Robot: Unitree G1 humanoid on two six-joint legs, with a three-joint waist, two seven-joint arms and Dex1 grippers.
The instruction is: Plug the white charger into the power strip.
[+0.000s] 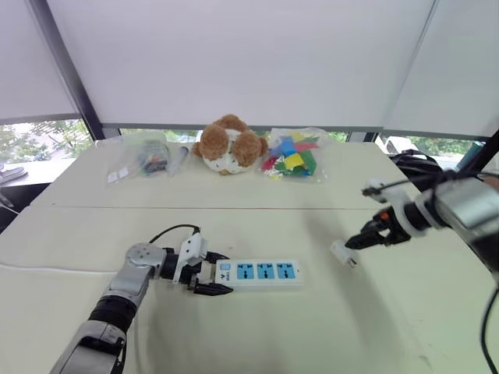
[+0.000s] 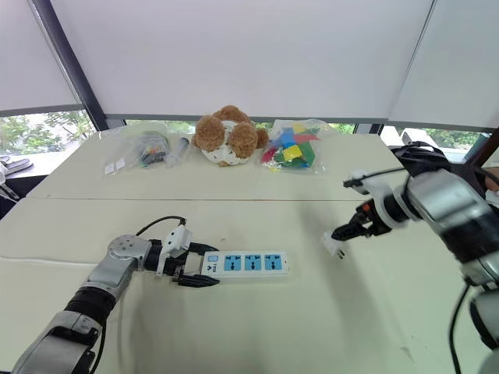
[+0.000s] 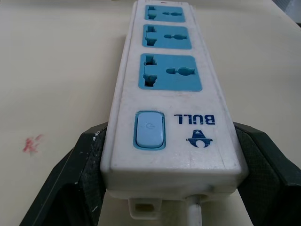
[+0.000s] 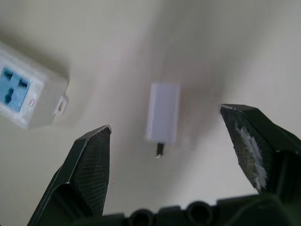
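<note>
The power strip [image 1: 261,273], a long white bar with three blue socket panels, lies flat on the cream table [image 1: 257,335] near the front. My left gripper [image 1: 219,273] is shut on its switch end, one black finger [image 3: 75,183] pressed on each long side; the blue switch [image 3: 149,130] faces up. The white charger [image 4: 163,117] lies on the table to the right of the strip, apart from it, with its prongs showing at one end. My right gripper [image 1: 357,241] hangs just above the charger, open, its fingers [image 4: 89,165] spread to either side without touching it.
At the back of the table sit a brown teddy bear [image 1: 228,145], a clear bag of coloured blocks [image 1: 292,154] and a clear bag of small items [image 1: 144,158]. Black cables [image 1: 413,160] lie at the far right edge.
</note>
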